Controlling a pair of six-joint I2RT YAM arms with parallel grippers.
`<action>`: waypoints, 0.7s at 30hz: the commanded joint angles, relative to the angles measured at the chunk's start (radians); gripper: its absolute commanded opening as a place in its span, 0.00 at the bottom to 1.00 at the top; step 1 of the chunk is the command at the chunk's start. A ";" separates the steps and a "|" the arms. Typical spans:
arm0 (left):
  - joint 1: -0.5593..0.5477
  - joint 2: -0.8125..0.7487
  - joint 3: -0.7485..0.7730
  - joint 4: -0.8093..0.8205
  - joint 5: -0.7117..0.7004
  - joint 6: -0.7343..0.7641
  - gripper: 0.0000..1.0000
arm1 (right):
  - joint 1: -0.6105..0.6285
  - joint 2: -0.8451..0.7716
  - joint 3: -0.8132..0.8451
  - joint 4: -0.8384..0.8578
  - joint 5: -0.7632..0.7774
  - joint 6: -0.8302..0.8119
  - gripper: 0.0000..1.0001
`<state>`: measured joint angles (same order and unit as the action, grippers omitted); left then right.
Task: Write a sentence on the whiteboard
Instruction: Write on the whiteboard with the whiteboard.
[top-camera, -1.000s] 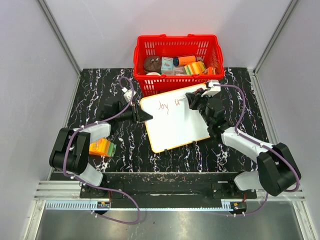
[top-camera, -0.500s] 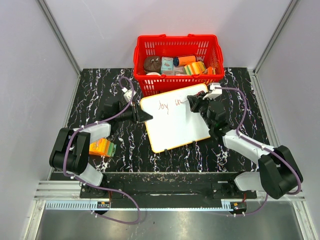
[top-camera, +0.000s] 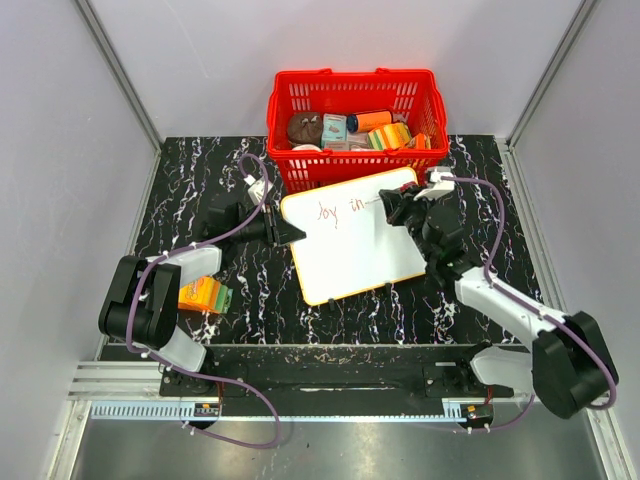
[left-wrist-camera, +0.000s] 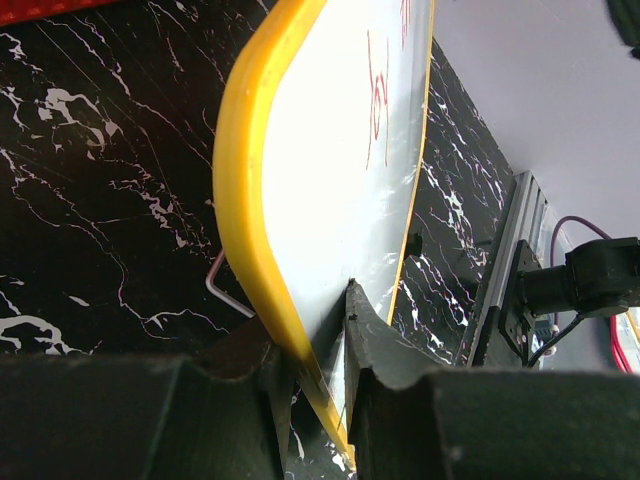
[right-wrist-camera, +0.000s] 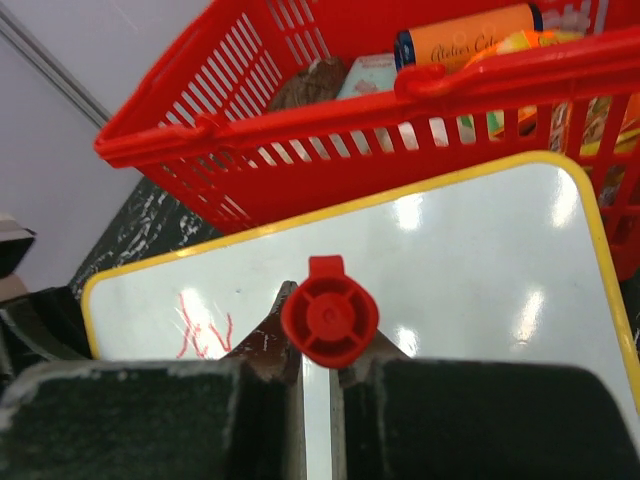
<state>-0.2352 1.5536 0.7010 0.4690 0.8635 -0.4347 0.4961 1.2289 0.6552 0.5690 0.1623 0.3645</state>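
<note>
Right gripper (top-camera: 392, 207) grips a red marker (right-wrist-camera: 329, 320) over the whiteboard (top-camera: 355, 255). Left gripper (left-wrist-camera: 318, 345) pinches the board's left rim. The board sits mid-worktop, just before the basket (top-camera: 300, 100) at the far edge; the sentence (top-camera: 335, 210) reads "joy in".

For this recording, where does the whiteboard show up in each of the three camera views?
Top external: whiteboard at table centre, tilted, just in front of the red basket.
Left wrist: seen edge-on, rising from the left hand gripping its rim.
Right wrist: fills the middle, below the basket.
Shared landmark: the red writing on it.
</note>
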 joint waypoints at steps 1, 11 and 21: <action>-0.029 0.033 -0.001 -0.053 -0.129 0.192 0.00 | -0.005 -0.141 0.008 0.000 -0.014 0.016 0.00; -0.032 0.030 -0.001 -0.053 -0.130 0.192 0.00 | -0.005 -0.305 -0.028 -0.107 0.013 0.004 0.00; -0.033 0.025 0.000 -0.056 -0.133 0.194 0.00 | -0.005 -0.318 -0.029 -0.152 0.008 -0.012 0.00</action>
<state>-0.2379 1.5536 0.7013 0.4698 0.8631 -0.4335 0.4961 0.9253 0.6163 0.4164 0.1646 0.3691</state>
